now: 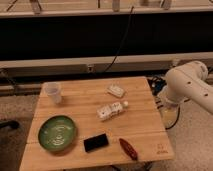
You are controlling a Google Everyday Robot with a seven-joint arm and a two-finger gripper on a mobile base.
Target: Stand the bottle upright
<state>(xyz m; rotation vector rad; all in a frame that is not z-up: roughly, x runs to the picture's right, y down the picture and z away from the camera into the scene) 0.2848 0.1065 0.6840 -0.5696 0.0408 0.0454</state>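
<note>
bottle [111, 110] lies sideways on the desk [80, 106], well apart from the hand [169, 116] beside its edge; hand's opening: cannot tell.

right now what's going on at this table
Nothing is being handled yet. The bottle lies on its side near the middle of the wooden table. The robot's arm sits off the table's right edge, with the gripper raised beside that edge, apart from the bottle. A cup, green plate and small packet sit around it.
</note>
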